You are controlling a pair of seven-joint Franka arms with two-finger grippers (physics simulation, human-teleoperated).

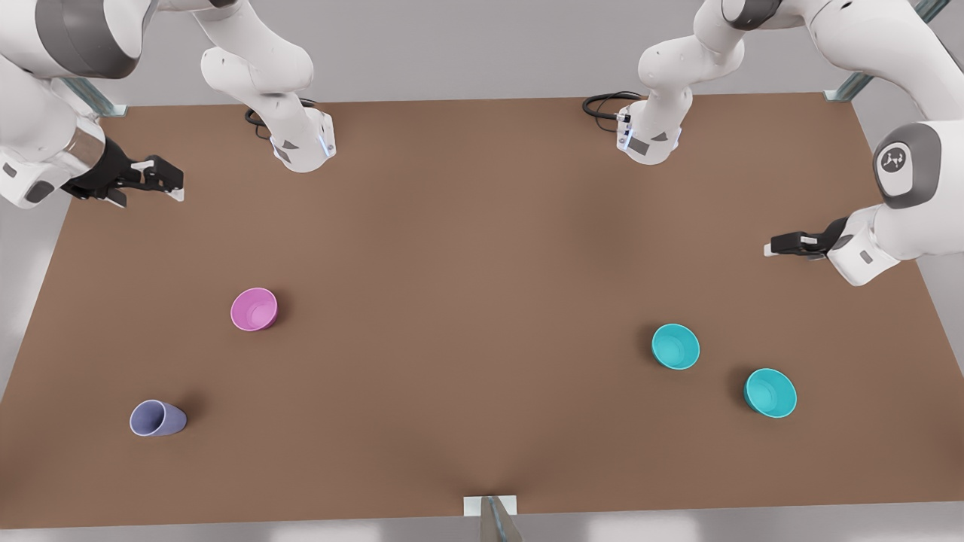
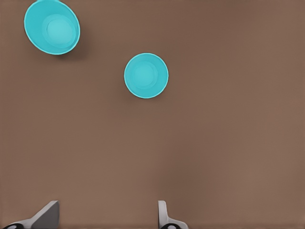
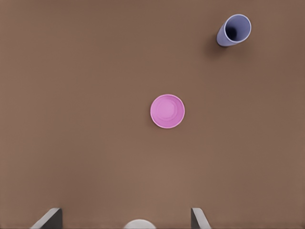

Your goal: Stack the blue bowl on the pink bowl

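A: Start at the front view's left. What hangs there?

B: The right gripper (image 1: 175, 184), held above the bare brown table (image 1: 467, 248) near its far-left corner. Jaws stand wide apart, nothing between them, touching nothing. Its wrist view shows both fingertips (image 3: 47, 218) spread wide, with the pink bowl (image 3: 167, 111) and the lavender cup (image 3: 234, 29) on the table beyond them.

A: Position of the pink bowl?

B: Upright on the table, left of centre in the front view (image 1: 254, 309), open side up, well apart from that gripper. The lavender cup (image 1: 157, 418) sits nearer the front edge and further left, clear of the bowl.

A: Moving right?

B: Two teal bowls. The blue bowl (image 1: 675, 346) stands upright right of centre; its twin, the second teal bowl (image 1: 770, 392), is near it, further right and nearer the front edge, not touching.

A: And the far right?

B: The left gripper (image 1: 770, 248), above the table's right side, well apart from both teal bowls. Its wrist view shows the fingertips (image 2: 45, 214) set wide, empty, with the blue bowl (image 2: 146, 75) and the second teal bowl (image 2: 52, 26) beyond
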